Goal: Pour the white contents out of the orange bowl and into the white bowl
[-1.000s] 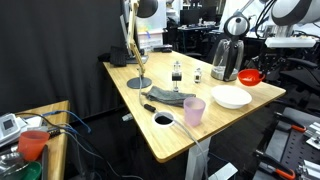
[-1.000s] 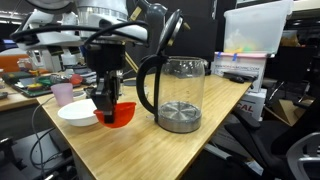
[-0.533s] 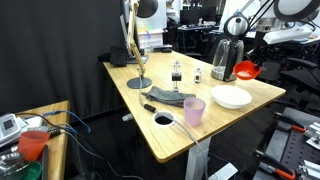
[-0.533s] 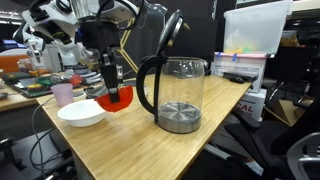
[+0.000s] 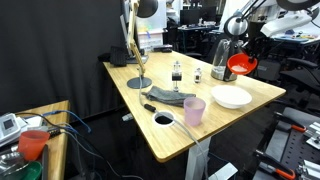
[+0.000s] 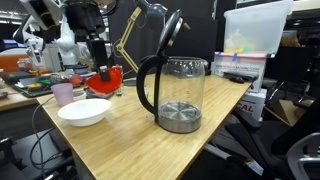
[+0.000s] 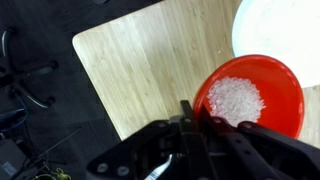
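Orange bowl [image 6: 112,82] aloft, kettle [image 6: 178,95] and white bowl [image 6: 84,111] nearby

Light wooden table [image 6: 130,145], black curtain [image 5: 60,40] behind, cluttered workbenches [image 6: 12,98] beyond, perhaps a lab.

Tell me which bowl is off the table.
The small orange bowl, held up by the hand; the wider white bowl rests on the table.

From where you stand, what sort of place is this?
Probably a robotics lab or workshop rather than a home. Mechanical jaws hold an orange bowl above a wooden table, loose cables trail beside it, and plastic storage boxes stand behind.
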Controlling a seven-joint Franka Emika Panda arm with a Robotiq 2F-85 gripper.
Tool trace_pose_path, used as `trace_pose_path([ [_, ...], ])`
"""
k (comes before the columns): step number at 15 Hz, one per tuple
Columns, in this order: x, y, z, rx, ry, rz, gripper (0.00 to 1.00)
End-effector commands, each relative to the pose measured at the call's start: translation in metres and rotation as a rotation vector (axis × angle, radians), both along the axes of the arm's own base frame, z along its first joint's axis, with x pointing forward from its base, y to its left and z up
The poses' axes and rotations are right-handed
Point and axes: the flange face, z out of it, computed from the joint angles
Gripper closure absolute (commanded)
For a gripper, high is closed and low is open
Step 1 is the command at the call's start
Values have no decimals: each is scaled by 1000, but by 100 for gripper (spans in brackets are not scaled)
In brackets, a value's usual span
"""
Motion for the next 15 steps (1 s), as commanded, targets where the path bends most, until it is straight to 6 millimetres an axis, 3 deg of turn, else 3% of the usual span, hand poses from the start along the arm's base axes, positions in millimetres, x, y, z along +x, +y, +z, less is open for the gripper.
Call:
trace_pose_path([
  [1,0,1,0,4,3,-2,92],
  [9,-1,0,0,6,7,-6,92],
  [10,-1,0,0,6,7,-6,98],
  [15,-1,14,10,-36,20,71,98],
])
